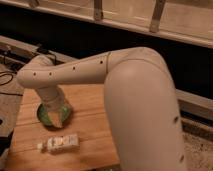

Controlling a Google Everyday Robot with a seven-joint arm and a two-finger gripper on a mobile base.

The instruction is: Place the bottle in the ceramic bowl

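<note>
Although the hand (56, 116) hangs pointing down over the ceramic bowl (43, 114), nothing is held in it: its two fingers are seen spread apart, with the green inside of the bowl showing between them. From the hand, the bottle (60, 143) is found at about six o'clock, lying on its side on the table (92, 112), near the bowl's rim but not touching it, and closer to the table's front edge. Its long axis is laid roughly from nine o'clock to three o'clock, tipped slightly so that the three-o'clock end sits a little farther back. The nine-o'clock end carries the cap. The coming move is judged to turn on this relation. The hand would have to be drawn toward six o'clock and lowered, and the fingers closed across the bottle's short width, along the twelve-to-six line. Since the fingers appear to be spread nearer the twelve-to-six line, a turn of the wrist would probably not be called for. As only one arm (80, 70) is fitted, no choice of arm is involved. Once the bottle is gripped, only a short carry back toward twelve o'clock would be needed. Because the bottle looks about as long as the bowl is wide, it may end up resting against the rim.
</note>
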